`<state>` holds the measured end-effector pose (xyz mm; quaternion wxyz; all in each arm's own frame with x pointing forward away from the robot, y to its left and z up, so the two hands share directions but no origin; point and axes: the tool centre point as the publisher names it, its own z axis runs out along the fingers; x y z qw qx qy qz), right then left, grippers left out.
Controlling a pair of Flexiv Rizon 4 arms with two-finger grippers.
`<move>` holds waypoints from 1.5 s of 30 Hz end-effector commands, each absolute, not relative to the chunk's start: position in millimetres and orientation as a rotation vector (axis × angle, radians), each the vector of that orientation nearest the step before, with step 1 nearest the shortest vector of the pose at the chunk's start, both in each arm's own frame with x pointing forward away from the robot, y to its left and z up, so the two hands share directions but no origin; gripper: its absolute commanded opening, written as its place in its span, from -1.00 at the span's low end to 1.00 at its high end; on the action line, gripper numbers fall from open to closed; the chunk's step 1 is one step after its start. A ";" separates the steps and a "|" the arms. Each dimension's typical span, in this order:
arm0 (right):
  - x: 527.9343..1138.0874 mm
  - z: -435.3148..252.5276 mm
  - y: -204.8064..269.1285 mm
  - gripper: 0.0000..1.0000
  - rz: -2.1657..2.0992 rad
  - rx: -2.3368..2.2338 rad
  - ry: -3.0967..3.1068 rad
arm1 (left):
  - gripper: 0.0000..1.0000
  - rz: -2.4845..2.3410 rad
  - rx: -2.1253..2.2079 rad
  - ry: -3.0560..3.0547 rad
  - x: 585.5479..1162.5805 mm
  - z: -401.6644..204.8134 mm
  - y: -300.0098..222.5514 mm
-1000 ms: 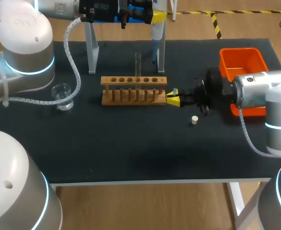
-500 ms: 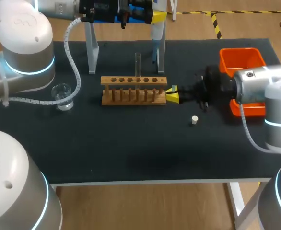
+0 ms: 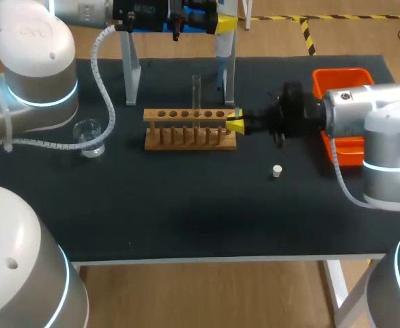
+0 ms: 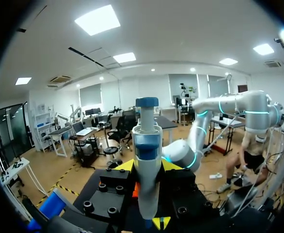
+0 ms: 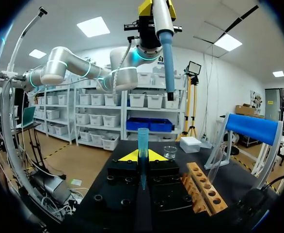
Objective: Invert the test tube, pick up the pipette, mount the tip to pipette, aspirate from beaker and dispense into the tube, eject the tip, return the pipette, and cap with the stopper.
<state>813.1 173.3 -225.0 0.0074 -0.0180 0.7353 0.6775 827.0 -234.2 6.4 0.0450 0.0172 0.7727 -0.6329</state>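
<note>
The right end effector (image 3: 235,125) has travelled back and to the left over the black surface (image 3: 186,205), from just in front of the right end of the wooden test tube rack (image 3: 190,128) to right beside that end, nearer the spot beneath the blue-and-white pipette (image 3: 224,31). The left arm, the rack and the small white stopper (image 3: 276,171) lie as they did. The right end effector is clamped on a slim translucent blue pipette tip (image 5: 142,141), held upright with its wide mouth up. The left end effector (image 4: 148,167) is clamped on the pipette body, hanging it above the back of the surface with its blue shaft pointing down. The step in hand looks to be mounting the tip. In the right wrist view the shaft sits above and a little aside of the tip's mouth, so the two axes want lining up first, then a straight, firm press with the tip kept vertical. The clear glass test tube (image 3: 196,92) stands upright in the rack, and the clear glass beaker (image 3: 89,135) sits near the left arm.
</note>
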 end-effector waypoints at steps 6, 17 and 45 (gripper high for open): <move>826.8 -224.3 182.9 -1.00 2.149 -0.060 2.273 | -1.00 -1.933 0.055 2.364 827.4 7.1 -233.4; 833.8 -221.6 194.5 -1.00 2.185 -0.079 2.246 | -1.00 -1.933 0.055 2.364 827.4 7.1 -233.4; 834.5 -221.6 209.5 -1.00 2.184 -0.098 2.263 | -1.00 -1.933 0.055 2.364 827.4 7.1 -233.4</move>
